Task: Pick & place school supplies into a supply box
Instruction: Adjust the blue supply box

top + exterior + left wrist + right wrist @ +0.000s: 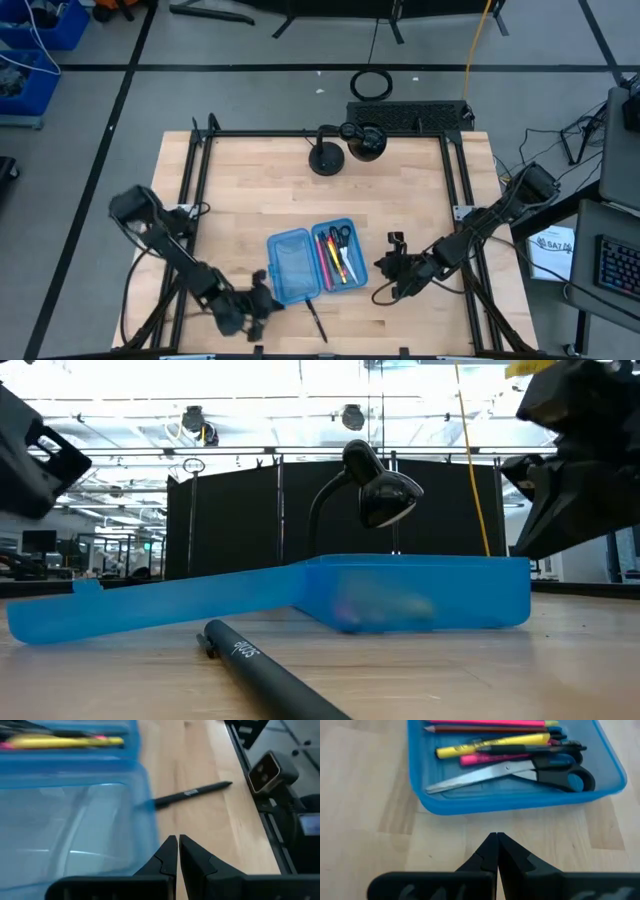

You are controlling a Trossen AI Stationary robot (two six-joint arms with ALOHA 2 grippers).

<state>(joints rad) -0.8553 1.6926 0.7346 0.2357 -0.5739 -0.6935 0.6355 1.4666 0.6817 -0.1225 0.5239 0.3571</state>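
Translucent blue plastic supply box (310,262) lies open mid-counter: pens, scissors (520,770) in right half, so mostly packed. Black pen (316,320) remains on wooden counter (250,190), box's 6 o'clock. Left gripper (262,318) at pen's 9 o'clock, jaws closed, empty. Right gripper (392,268) at box's 3 o'clock, jaws closed, empty.

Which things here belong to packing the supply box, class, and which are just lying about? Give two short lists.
Job:
- box, open
- scissors, in the box
- yellow pen, in the box
- pink pen, in the box
- black pen, on the table beside the box
- left gripper, shut
- right gripper, shut

Lying about:
- lamp
- keyboard, off the table
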